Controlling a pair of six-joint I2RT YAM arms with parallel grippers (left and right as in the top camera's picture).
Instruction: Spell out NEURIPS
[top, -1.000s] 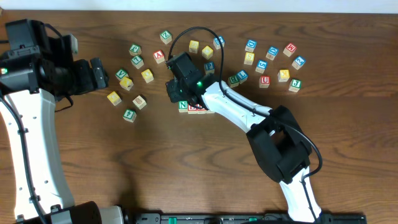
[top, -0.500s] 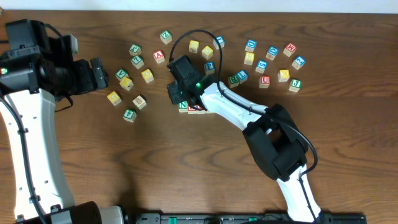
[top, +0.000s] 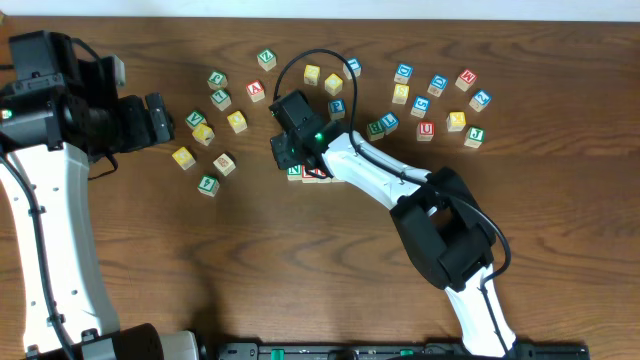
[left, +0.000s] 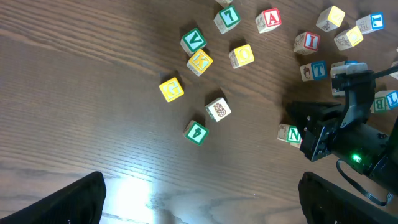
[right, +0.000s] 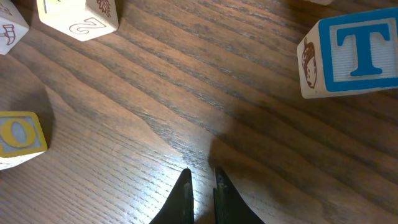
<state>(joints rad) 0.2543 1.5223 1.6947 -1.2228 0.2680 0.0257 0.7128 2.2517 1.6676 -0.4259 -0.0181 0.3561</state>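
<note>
Beside closed right claw, green N cube, claw empty

Cubes lie spread over the far half of the table. The N cube sits near the middle, with a short row of cubes just beside it on the right. The right gripper is just behind the N cube. The T cube lies farther back, to the right. The O cube lies to the left among others, and the left gripper is left of those. The U cube lies well to the right.
</note>
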